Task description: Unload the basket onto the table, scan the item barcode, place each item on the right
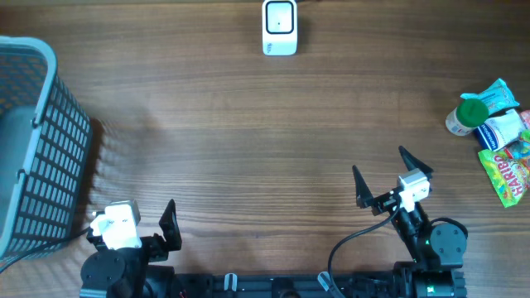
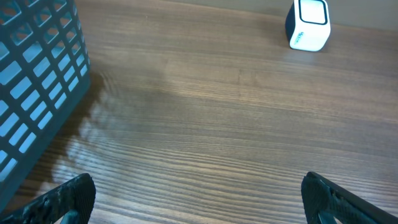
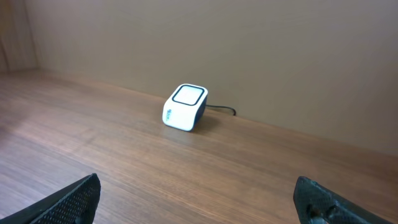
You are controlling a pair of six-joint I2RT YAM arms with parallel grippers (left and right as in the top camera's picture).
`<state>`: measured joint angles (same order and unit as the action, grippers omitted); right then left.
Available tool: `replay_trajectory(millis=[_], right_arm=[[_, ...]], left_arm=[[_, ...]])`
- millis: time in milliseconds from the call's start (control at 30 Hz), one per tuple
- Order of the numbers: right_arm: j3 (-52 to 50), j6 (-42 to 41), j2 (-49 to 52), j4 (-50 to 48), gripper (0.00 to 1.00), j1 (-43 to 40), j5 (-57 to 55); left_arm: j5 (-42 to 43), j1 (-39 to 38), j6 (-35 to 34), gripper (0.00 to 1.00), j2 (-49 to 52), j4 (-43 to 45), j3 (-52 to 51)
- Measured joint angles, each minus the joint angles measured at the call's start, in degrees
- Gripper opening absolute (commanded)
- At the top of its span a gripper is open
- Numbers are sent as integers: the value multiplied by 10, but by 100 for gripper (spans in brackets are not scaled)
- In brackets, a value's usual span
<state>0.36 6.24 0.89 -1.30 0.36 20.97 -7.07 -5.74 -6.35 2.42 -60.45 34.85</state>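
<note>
The white barcode scanner [image 1: 280, 27] stands at the table's far edge, its window facing up; it also shows in the left wrist view [image 2: 309, 25] and the right wrist view [image 3: 185, 107]. The items lie at the far right: a green-capped bottle [image 1: 472, 112], a white and blue packet [image 1: 502, 129] and a Haribo bag [image 1: 510, 170]. My left gripper [image 1: 137, 232] [image 2: 198, 190] is open at the near left, with only bare wood between its fingers. At the near right, my right gripper [image 1: 387, 174] [image 3: 196, 190] is open and empty, well short of the items.
A grey mesh basket [image 1: 33, 141] [image 2: 34, 81] fills the left edge, close to my left arm. The scanner's cable [image 3: 224, 111] runs off behind it towards the wall. Bare wooden tabletop [image 1: 265, 141] lies between the arms and the scanner.
</note>
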Motion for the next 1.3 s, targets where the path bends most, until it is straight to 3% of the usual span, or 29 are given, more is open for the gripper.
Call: replay_trajectory(millis=[867,1100,1300], right_arm=[[0,7,0,0,100,0,-7],[0,7,0,0,100,0,-7],[0,7,0,0,100,0,-7]], left_arm=[[0,0,0,100,0,9,0],[12,0,0,100,0,263,-28],[28,14,-14,100,0,540,-225]])
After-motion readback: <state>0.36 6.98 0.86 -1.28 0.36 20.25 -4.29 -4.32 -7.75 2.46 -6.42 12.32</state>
